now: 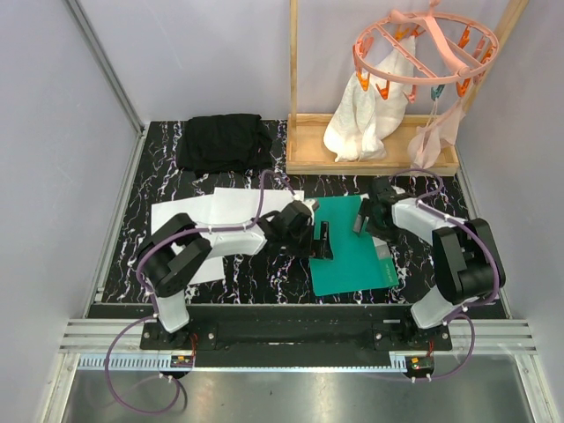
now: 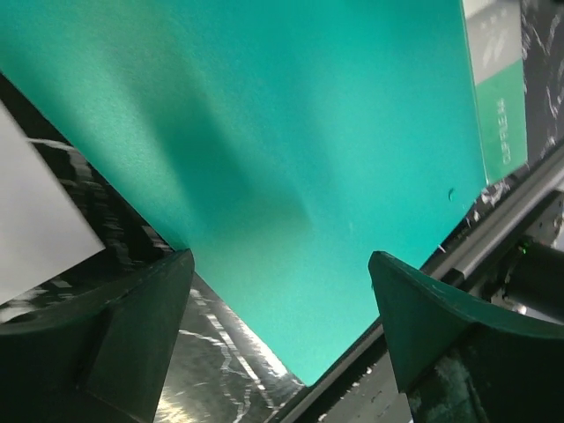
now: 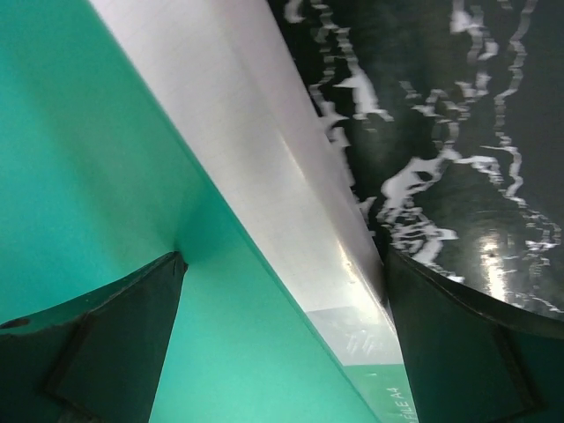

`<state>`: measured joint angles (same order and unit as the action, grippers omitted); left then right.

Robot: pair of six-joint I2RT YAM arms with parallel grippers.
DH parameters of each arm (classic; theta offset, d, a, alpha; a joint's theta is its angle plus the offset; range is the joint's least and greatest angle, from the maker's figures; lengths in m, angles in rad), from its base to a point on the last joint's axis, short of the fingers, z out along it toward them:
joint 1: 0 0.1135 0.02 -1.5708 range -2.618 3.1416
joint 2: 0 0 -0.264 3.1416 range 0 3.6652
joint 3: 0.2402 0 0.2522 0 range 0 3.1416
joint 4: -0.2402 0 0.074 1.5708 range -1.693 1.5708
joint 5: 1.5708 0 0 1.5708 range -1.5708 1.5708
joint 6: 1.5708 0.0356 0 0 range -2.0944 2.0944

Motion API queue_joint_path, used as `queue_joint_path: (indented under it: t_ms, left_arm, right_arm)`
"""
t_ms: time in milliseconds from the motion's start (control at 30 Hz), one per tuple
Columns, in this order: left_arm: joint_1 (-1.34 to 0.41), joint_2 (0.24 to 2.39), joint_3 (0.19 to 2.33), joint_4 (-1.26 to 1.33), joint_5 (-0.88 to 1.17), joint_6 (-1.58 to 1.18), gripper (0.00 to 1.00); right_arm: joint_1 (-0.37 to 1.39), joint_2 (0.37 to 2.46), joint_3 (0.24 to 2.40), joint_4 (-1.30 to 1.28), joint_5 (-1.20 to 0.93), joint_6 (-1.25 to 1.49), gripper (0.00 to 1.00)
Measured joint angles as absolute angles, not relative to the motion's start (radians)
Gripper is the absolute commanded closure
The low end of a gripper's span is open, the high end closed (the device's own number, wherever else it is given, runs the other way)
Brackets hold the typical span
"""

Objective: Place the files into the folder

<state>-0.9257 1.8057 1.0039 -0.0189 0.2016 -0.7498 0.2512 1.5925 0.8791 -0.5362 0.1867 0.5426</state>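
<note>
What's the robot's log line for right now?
left gripper: open, over folder, left edge | right gripper: open, over folder edge | files: on table, outside folder

The black marbled tabletop (image 1: pixel 264 273) carries a green folder (image 1: pixel 352 260) at right, white sheets (image 1: pixel 233 204) at left, and a folded black cloth (image 1: pixel 222 143) and wooden tray (image 1: pixel 370 166) at the far edge.

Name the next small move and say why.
Probably close the right end effector on the edge of the folder and lift the cover: open, it straddles that edge, the folder looks shut, and the files lie outside it.
</note>
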Motion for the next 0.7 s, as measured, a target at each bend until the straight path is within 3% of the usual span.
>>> queue_joint_path:
  t_ms: [400,533,700]
  left_arm:
    - [-0.775,1.786,1.023,-0.086,0.171,-0.652,0.07]
    - [-0.776,1.681,0.971,-0.112,0.198,-0.642,0.04]
    - [-0.765,1.4,0.892,-0.162,0.205,-0.634,0.03]
  right_arm:
    - [0.398,1.571,0.908,-0.587,0.161,0.588,0.0]
    - [0.573,1.483,0.953,-0.689,0.229,0.581,0.0]
    - [0.885,1.423,1.013,-0.8,0.331,0.585,0.0]
